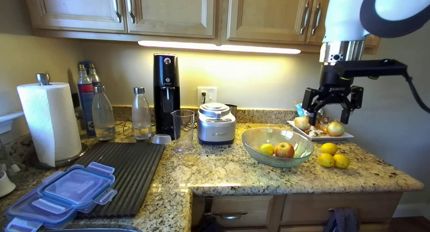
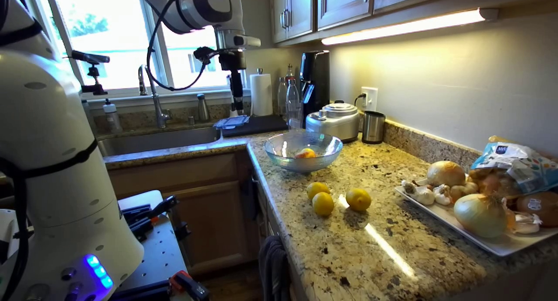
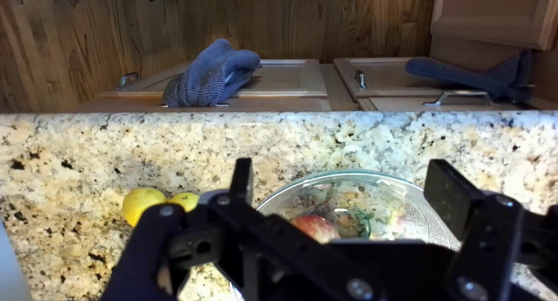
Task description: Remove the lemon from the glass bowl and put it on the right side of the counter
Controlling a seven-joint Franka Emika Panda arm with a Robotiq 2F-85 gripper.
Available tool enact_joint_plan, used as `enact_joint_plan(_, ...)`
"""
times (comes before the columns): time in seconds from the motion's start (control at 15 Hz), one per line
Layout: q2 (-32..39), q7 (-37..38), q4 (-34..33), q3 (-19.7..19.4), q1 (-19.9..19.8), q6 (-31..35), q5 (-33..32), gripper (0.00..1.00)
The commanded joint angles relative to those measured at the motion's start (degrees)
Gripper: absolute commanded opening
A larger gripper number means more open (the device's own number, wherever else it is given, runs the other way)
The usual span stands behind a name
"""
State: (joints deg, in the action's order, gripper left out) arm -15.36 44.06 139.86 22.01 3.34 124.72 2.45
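Inside the wide, clear glass bowl (image 1: 278,162), just beside a round, reddish-yellow apple (image 1: 284,150), lies the small, smooth, bright-yellow, roundish lemon (image 1: 266,149) (much like three yellow lemons (image 1: 326,160) on the speckled tan-and-brown granite counter (image 1: 228,173)). Higher than the bowl's rim, the black, two-fingered gripper (image 1: 329,119) hangs with its fingers spread wide apart.

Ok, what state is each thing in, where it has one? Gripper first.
Gripper: open, holding nothing
Glass bowl: upright on the counter
Lemon: in the bowl, not yet taken out
Apple: in the bowl beside that lemon
Three other lemons: outside the bowl, on the counter
Upper cabinet doors: shut
Under-cabinet light: on
Two clear bottles: upright, capped
Paper towel roll: upright
Plug: in the wall outlet
Towel: hung over a drawer handle
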Motion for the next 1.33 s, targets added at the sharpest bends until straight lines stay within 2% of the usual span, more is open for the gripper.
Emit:
enact_joint_plan(0.0, 7.5, 9.4, -4.4, -2.0, 0.4, 3.2, -1.5, 1.00)
enact_joint_plan(0.2, 12.2, 14.6, -7.5, -4.2, 1.6, 5.0, -1.0, 1.00)
enact_joint_plan(0.33, 12.7, 12.4, -8.6, -5.1, 3.0, 3.5, -2.6, 1.00)
enact_joint_plan(0.4, 12.3, 11.7, -7.5, -6.0, 3.1, 4.0, -1.2, 1.00)
enact_joint_plan(0.73, 13.3, 11.6, -8.7, -6.2, 4.0, 4.0, -1.9, 1.00)
enact_joint_plan(0.87, 16.6, 17.9, -10.5, -6.7, 4.0, 5.9, -3.4, 1.00)
enact_joint_plan(1.27, 24.9, 32.1, -15.7, -10.5, 5.3, 11.2, -2.5, 1.00)
